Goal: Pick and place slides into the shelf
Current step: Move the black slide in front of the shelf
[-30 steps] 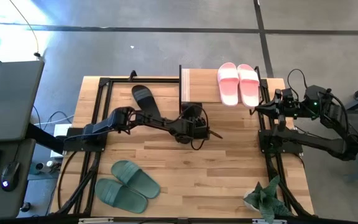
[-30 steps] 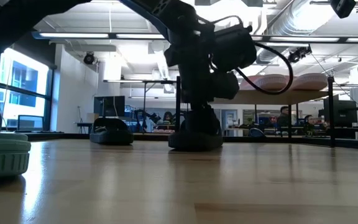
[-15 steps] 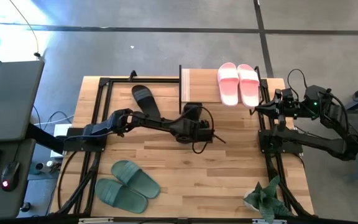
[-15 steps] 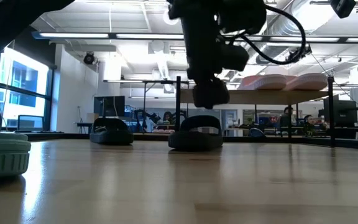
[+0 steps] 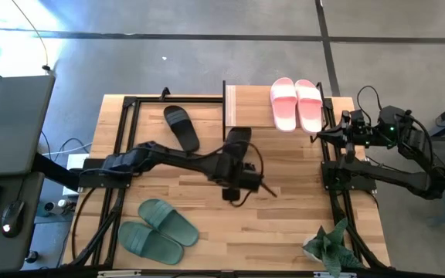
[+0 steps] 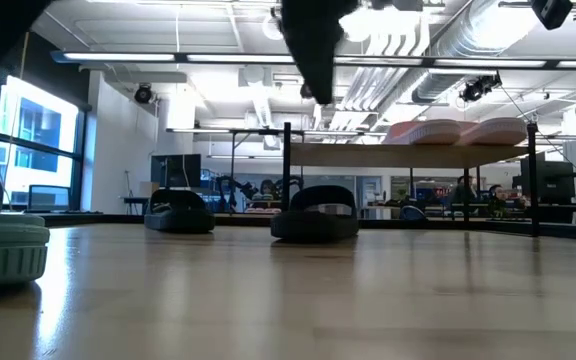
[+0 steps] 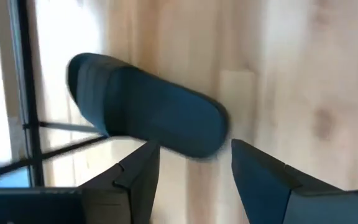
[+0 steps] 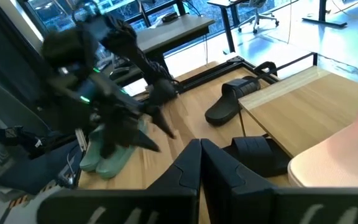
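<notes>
The shelf (image 5: pixel 249 106) stands at the table's far edge, and the pink slides (image 5: pixel 297 104) lie side by side on its plank top. One black slide (image 5: pixel 239 136) rests sole-down on the table under the shelf's left end (image 6: pixel 315 213). The other black slide (image 5: pixel 181 127) lies to its left. The green pair (image 5: pixel 157 228) sits near the near-left corner. My left gripper (image 5: pixel 236 158) hovers open above and just nearer than the slide (image 7: pixel 145 115) under the shelf, touching nothing. My right gripper (image 8: pixel 201 163) is shut and waits at the table's right edge.
A potted plant (image 5: pixel 327 247) stands at the near-right corner. Black metal frames (image 5: pixel 122 147) run along the table's left and right sides. Bare wood lies open in the middle (image 5: pixel 284 208). A grey desk (image 5: pixel 6 123) stands off to the left.
My left gripper was down on the black slide under the shelf's left end. It has since lifted off it, risen well above the table and drawn back toward the near edge. The slide has stayed flat where it was.
</notes>
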Robot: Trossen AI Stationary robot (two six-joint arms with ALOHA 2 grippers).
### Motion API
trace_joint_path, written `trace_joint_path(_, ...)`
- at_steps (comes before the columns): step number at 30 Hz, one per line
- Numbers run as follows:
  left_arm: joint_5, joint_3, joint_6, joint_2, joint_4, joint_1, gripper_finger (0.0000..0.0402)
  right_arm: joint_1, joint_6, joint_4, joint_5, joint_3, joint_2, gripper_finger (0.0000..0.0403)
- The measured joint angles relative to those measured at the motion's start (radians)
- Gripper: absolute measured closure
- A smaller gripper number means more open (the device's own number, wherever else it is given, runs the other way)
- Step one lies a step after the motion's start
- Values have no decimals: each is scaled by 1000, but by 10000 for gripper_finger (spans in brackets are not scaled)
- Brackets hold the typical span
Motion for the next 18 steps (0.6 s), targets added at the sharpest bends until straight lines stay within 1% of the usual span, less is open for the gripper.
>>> trace_joint_path(3, 15, -4, -46, -72, -36, -30, 230, 0, 0, -12, 0, 0, 0, 403)
trace_joint_path(8, 23, -3, -201, -173, -142, -36, 241, 0, 0, -15, -1, 0, 0, 403)
trace_joint_path(10, 33, -3, -239, -210, -130, -35, 243, 0, -1, -17, 1, 0, 0, 403)
trace_joint_path(12, 56, -3, -245, -247, -131, -28, 243, 0, -6, -16, -1, 0, 0, 403)
trace_joint_path(16, 56, -25, -283, -281, -130, -5, 244, 0, -3, -17, -1, 0, -1, 403)
trace_joint_path(18, 29, -60, -296, -300, -129, 29, 247, 0, 0, -19, -1, 0, 0, 403)
